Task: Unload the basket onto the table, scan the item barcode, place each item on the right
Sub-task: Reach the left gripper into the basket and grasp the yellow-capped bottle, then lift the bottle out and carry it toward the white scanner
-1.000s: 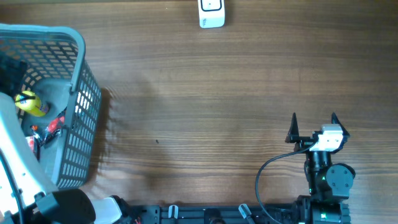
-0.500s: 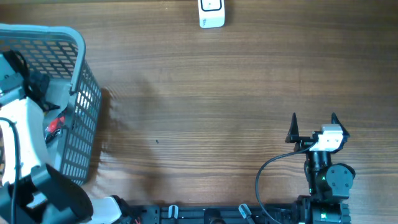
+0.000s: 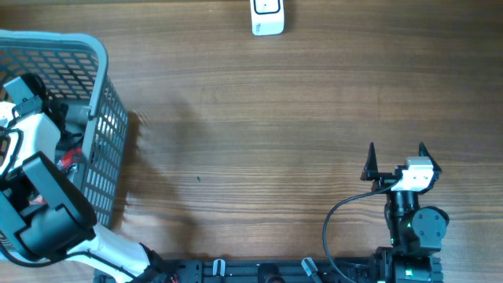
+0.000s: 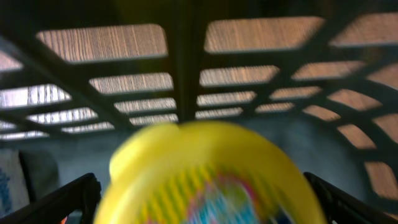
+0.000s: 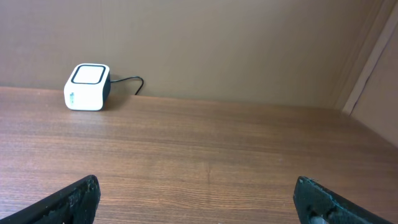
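My left arm (image 3: 39, 196) is reaching down into the grey-blue basket (image 3: 98, 94) at the left edge of the table (image 3: 275, 118). From overhead the arm itself hides most of what lies inside. Only a bit of something red (image 3: 69, 159) shows beside it, against the basket's lattice wall.

Through the left wrist camera, the left gripper (image 4: 200, 190) has its jaws spread wide. Right between them sits the yellow item (image 4: 205, 155), rounded, with a striped, colourful label facing the lens. It is very close and very blurred, so I can read no barcode on it. One dark fingertip (image 4: 68, 199) stands to its left and the other to its right, flanking it closely. I cannot tell whether either pad touches it. Behind it the basket's grid shows the wood grain through its gaps.

My right gripper (image 3: 396, 157) is parked above the right side of the table, well apart from the basket. Its jaws are fully apart and hold nothing. The two fingertips point up the table.

Ahead of it in the right wrist view is bare wood, then the white scanner (image 5: 87, 87) at the far edge, its dark cable (image 5: 127, 81) trailing off beside it. The scanner is well apart from both grippers.
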Controlling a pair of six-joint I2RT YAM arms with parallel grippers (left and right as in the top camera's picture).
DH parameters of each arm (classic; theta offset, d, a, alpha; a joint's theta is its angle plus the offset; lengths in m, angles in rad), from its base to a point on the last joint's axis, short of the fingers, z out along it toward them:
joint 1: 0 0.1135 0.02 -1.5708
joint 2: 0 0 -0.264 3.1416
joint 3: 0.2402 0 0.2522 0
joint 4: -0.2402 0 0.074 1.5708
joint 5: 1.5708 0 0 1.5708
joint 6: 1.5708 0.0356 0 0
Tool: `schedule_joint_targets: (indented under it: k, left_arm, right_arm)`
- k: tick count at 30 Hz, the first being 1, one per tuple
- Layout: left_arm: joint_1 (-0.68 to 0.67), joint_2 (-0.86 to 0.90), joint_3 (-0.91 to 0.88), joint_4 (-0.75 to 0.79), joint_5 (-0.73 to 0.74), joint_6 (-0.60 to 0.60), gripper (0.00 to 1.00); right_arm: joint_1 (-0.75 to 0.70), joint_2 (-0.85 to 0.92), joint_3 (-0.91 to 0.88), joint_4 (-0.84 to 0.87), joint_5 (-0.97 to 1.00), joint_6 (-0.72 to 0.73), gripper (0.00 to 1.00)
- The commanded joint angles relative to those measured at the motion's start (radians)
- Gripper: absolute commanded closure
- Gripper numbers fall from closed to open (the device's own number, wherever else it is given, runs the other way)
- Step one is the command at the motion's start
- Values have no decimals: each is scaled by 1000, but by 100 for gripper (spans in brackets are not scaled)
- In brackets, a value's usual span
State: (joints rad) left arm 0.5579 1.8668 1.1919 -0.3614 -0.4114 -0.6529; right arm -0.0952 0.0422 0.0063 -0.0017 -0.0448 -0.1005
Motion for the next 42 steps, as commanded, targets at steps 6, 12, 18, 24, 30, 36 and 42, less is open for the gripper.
schedule_joint_targets:
  k: [6, 12, 18, 24, 30, 36, 42]
  left_arm:
    - [63, 34, -7, 21, -28, -10, 17]
    - [66, 34, -7, 6, -27, -10, 33]
    - [66, 32, -7, -11, -27, -10, 40]
    - [66, -1, -7, -26, -16, -10, 52]
    - [66, -106, -7, -28, 35, -10, 52]
    - [52, -270, -7, -28, 137, -10, 52]
    - [20, -491, -7, -17, 251, -11, 51]
  right_arm:
    - [-2, 2, -1, 2, -13, 15, 0]
    - [-2, 2, -1, 2, -13, 15, 1]
    - [-2, 2, -1, 2, -13, 15, 0]
    - [-2, 2, -1, 2, -13, 15, 0]
    - [-2, 2, -1, 2, -13, 15, 0]
    - [-2, 2, -1, 2, -13, 15, 0]
    - [-2, 2, -1, 2, -13, 15, 0]
